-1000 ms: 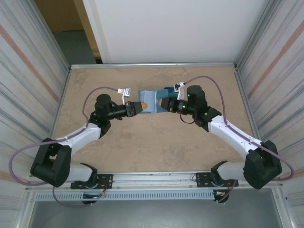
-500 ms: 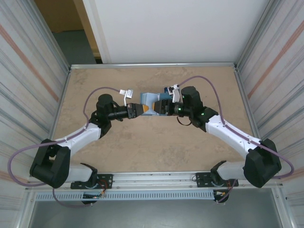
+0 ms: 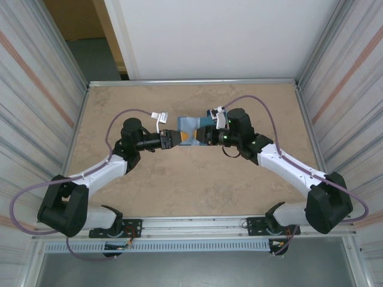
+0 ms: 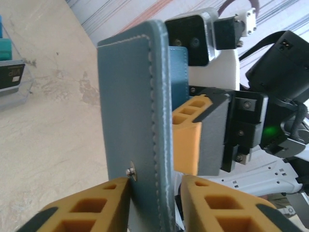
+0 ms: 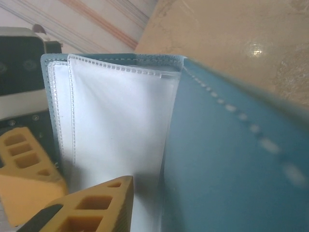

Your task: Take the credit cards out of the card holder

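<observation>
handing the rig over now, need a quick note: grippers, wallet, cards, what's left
Left gripper: fingers closely flank the outer flap of the card holder; clamped or not, cannot tell.
Right gripper: on the opposite side, one finger against the pale inner pocket; grip unclear.
Card holder: upright between both grippers, spread open, over the far middle of the table.
Done: holder raised on edge and opened.
Left: drawing the credit cards out of the pockets; how many are inside, I cannot tell.
</observation>
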Tool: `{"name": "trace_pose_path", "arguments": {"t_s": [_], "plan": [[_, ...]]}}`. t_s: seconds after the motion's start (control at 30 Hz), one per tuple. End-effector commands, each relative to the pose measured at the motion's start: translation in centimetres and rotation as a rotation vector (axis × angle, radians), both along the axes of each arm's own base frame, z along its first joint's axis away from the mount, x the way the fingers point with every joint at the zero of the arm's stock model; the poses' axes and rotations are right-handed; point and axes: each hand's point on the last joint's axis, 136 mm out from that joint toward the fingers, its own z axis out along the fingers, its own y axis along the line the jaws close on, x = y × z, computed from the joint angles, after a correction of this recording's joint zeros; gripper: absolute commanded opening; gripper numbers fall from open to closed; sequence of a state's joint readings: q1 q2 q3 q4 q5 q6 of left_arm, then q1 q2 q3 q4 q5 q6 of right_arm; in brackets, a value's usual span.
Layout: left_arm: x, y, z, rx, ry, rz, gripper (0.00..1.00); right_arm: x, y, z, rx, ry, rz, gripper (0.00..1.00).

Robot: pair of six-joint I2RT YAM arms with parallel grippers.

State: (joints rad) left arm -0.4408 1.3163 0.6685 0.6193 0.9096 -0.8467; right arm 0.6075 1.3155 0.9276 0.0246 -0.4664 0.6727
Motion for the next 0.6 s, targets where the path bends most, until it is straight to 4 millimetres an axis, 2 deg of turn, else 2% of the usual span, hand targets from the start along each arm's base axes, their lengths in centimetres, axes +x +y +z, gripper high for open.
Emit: {"name": "trace_pose_path", "arguments": {"t_s": [0.0, 0.17, 0.3, 0.57], "plan": [[-1.13, -0.22, 3.65, -0.055, -0.106, -0.050, 0.37, 0.38, 0.17, 0.98, 0.021, -0.020, -0.008, 0.26], [-1.15, 0.07, 3.73, -0.048, -0.110, -0.034, 0.36, 0.52, -0.30, 0.98, 0.023, -0.018, -0.023, 0.20], [-1.21, 0.34, 3.92, -0.041, -0.120, -0.025, 0.35, 0.53, -0.56, 1.21, 0.028, -0.022, -0.028, 0.20], [-0.96, 0.43, 4.06, -0.034, -0.126, -0.012, 0.26, 0.30, -0.49, 1.55, 0.041, -0.028, -0.019, 0.19]]}}
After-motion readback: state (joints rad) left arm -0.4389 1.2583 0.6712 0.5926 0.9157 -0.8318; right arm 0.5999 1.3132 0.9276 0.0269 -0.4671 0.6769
